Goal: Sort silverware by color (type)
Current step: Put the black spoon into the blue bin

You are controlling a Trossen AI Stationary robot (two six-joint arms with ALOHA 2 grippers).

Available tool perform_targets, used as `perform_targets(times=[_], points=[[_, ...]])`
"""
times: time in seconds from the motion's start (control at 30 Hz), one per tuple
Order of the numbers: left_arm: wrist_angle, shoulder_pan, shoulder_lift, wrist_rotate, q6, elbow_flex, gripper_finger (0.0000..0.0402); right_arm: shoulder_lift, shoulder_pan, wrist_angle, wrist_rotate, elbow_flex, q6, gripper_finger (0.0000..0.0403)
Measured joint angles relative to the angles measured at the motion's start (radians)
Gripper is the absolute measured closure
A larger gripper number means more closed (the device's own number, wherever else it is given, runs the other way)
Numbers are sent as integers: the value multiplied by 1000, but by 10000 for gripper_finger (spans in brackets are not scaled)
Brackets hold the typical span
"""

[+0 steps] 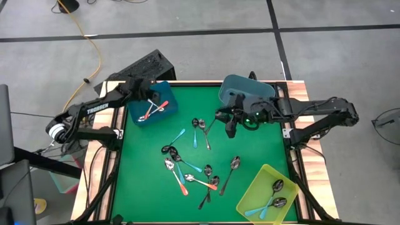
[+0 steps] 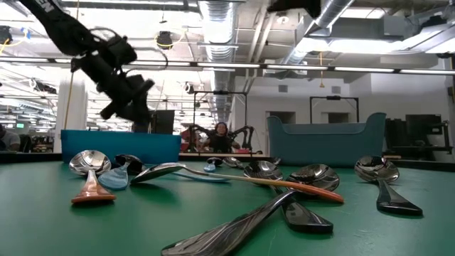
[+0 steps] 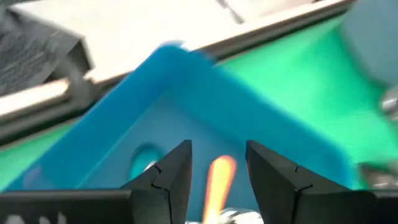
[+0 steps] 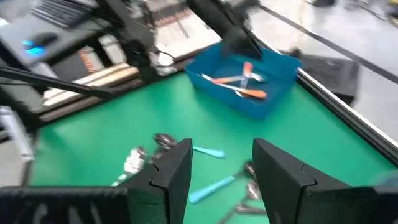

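Nearest the table's front edge, a yellow-green bin (image 1: 269, 195) at the right front corner of the green mat (image 1: 250, 156), holding two dark-bowled spoons and a light blue handle. Just beyond that bin toward the mat's middle, the loose silverware (image 1: 187, 172): a tangle of spoons with orange-red, light blue and dark handles, bowls shiny, several crossing or touching one another; a few more spoons (image 1: 200, 128) lying apart, farther back from the tangle. Seen level from the table top, the same cluster (image 2: 234, 181) spread across the foreground, an orange-red handle over dark ones.

Beyond the loose spoons, right gripper (image 1: 230, 125) hanging above the mat near the grey-blue bin (image 1: 247, 87) at the back right, fingers (image 4: 174, 171) spread apart, nothing between them.

Farthest back, at the mat's left rear corner, a blue bin (image 1: 153, 103) with orange-red-handled spoons (image 4: 239, 84) lying inside. Left gripper (image 1: 149, 94) poised above that bin, fingers (image 3: 177, 171) parted and empty, an orange-red handle (image 3: 219, 177) showing below the gap.
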Motion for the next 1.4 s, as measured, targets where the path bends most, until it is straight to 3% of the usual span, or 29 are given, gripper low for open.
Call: perform_targets(times=[0.17, 0.37, 0.5, 0.7, 0.93, 1.17, 1.27, 1.4], points=[[15, -15, -67, 96, -44, 62, 267, 42, -4, -101, 32, 0, 57, 221], [99, -70, -170, 194, -152, 97, 267, 186, -9, -164, 47, 1, 152, 221], [151, -132, -250, 220, -255, 99, 267, 291, -16, -173, 46, -1, 219, 221], [175, -269, -359, 218, -310, 99, 267, 404, -30, -180, -50, -1, 260, 221], [226, -427, -451, 80, -345, 99, 267, 355, -84, -125, -87, 0, 134, 222], [232, -547, -480, -85, -313, 96, 267, 265, -183, 70, -110, 2, -35, 233], [230, -586, -480, -98, -322, 91, 267, 264, -202, 138, -216, 2, -178, 234], [235, -647, -483, -93, -338, 91, 267, 278, -199, -17, -426, 1, -359, 235]])
